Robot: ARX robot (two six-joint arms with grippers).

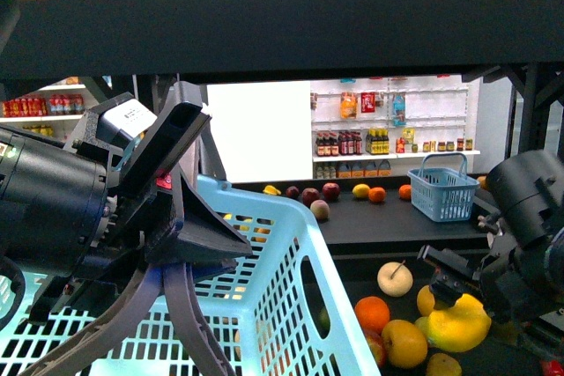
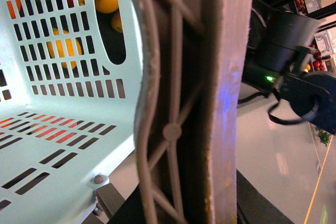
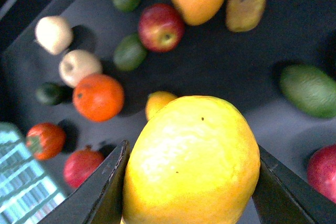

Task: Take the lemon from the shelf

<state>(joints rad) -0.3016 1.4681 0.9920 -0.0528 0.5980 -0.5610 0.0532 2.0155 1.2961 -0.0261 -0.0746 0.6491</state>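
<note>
A black shelf (image 1: pixel 291 33) fills the view, its dark tiers carrying loose fruit. A large pale blue basket (image 1: pixel 264 297) sits tilted at the near left, with the left gripper (image 1: pixel 172 261) against its wall; only one grey finger (image 2: pixel 178 103) shows clearly in the wrist view, so I cannot tell whether those jaws are clamped or released. Near the lower tier's right end, the right gripper (image 3: pixel 191 192) has its jaws pressed to both sides of the lemon (image 1: pixel 463 323), grasping it over the tier. Just beside it lie an orange (image 1: pixel 373 313) and a pale round fruit (image 1: pixel 395 279).
</note>
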